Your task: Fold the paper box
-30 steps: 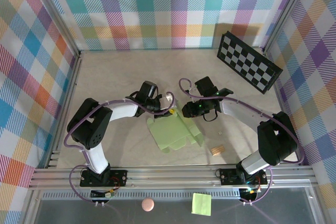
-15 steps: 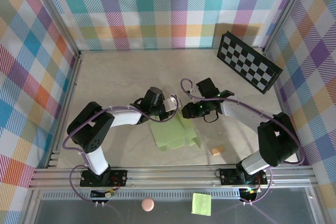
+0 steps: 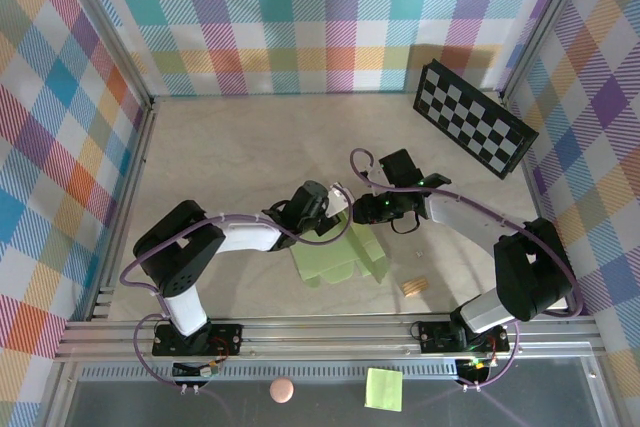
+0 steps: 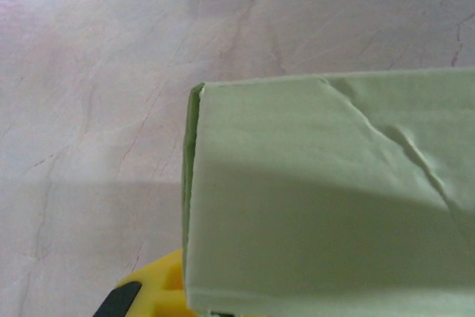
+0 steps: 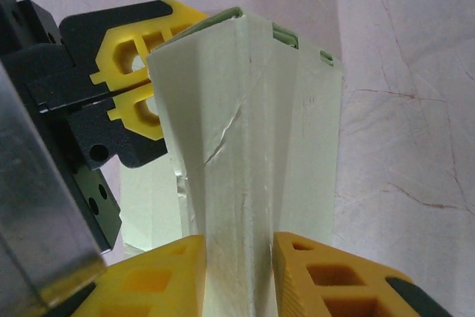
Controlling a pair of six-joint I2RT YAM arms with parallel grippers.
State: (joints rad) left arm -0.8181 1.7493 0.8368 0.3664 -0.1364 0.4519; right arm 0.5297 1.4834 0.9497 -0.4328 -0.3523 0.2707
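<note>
The paper box (image 3: 330,259) is a pale lime-green card sheet lying partly folded at the table's middle, with one panel raised between the two arms. In the right wrist view, my right gripper (image 5: 237,272) is part open around that upright creased panel (image 5: 245,139). My left gripper (image 5: 145,85) holds its yellow fingers together at the panel's far left edge. From above, the left gripper (image 3: 338,209) and right gripper (image 3: 361,214) nearly meet over the sheet's back edge. In the left wrist view, the box (image 4: 326,198) covers the jaws, with one yellow finger (image 4: 148,291) peeking out.
A checkerboard plate (image 3: 475,117) leans at the back right wall. A small wooden block (image 3: 413,287) lies right of the sheet. Beyond the front rail sit a bright green sticky note (image 3: 383,388) and a pink ball (image 3: 282,389). Bare table spreads to the left and back.
My left gripper has mostly turned in place and closed its fingers. The raised panel stands narrower between them. The right gripper has barely shifted.
</note>
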